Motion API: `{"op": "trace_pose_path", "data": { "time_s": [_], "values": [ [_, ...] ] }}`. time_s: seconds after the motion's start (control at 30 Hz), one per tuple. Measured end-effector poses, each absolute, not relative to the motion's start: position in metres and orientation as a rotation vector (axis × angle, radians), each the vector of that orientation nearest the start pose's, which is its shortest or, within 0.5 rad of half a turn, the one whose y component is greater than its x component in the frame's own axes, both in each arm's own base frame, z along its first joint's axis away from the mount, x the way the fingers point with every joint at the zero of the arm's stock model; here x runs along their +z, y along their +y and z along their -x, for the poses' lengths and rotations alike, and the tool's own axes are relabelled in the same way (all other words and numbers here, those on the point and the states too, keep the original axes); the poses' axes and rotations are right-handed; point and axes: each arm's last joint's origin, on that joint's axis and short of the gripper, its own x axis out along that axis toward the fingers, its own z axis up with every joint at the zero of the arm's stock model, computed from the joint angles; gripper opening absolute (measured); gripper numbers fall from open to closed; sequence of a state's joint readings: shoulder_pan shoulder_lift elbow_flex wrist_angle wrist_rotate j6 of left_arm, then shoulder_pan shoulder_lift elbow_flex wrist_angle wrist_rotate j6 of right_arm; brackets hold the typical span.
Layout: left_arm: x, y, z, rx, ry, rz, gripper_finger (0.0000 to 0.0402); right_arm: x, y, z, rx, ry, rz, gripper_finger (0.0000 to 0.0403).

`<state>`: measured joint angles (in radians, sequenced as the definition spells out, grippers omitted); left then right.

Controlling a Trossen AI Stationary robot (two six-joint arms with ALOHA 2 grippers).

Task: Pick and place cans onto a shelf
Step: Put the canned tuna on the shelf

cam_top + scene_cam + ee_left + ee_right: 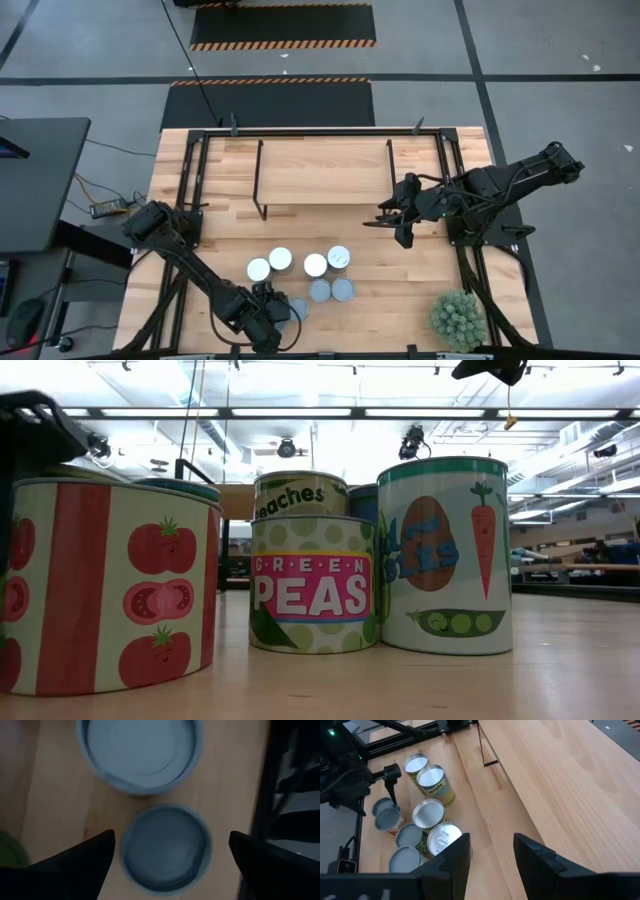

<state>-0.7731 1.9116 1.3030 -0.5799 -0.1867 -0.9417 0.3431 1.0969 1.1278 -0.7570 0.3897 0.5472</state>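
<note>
Left gripper: hovering at lower centre, jaws spread wide, straddling a blue-grey can for pickup.
Right gripper: waiting beside the shelf, jaws partly parted, holding nothing.

Near-left can: red-white stripes, tomatoes. Middle can: green dots, pink "PEAS" band. Right can: white, orange carrot, green rim. Bench, shelf: light wood.

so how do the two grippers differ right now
The left gripper is open wide, poised over a blue-grey can at the table's near edge; the right gripper stands narrower, empty, beside the shelf. The left arm reaches low among the cans; the right waits apart. Both are dark and two-fingered.
</note>
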Motion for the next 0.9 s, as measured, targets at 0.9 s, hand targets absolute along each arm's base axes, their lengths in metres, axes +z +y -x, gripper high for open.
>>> {"op": "trace_pose_path", "data": {
  "time_s": [0.9],
  "values": [
    [0.154,-0.263,-0.277,-0.026,1.213,0.141,0.0392,0.343,0.060,-0.205,-0.234,0.643,-0.257,0.0158]
  ]
}}
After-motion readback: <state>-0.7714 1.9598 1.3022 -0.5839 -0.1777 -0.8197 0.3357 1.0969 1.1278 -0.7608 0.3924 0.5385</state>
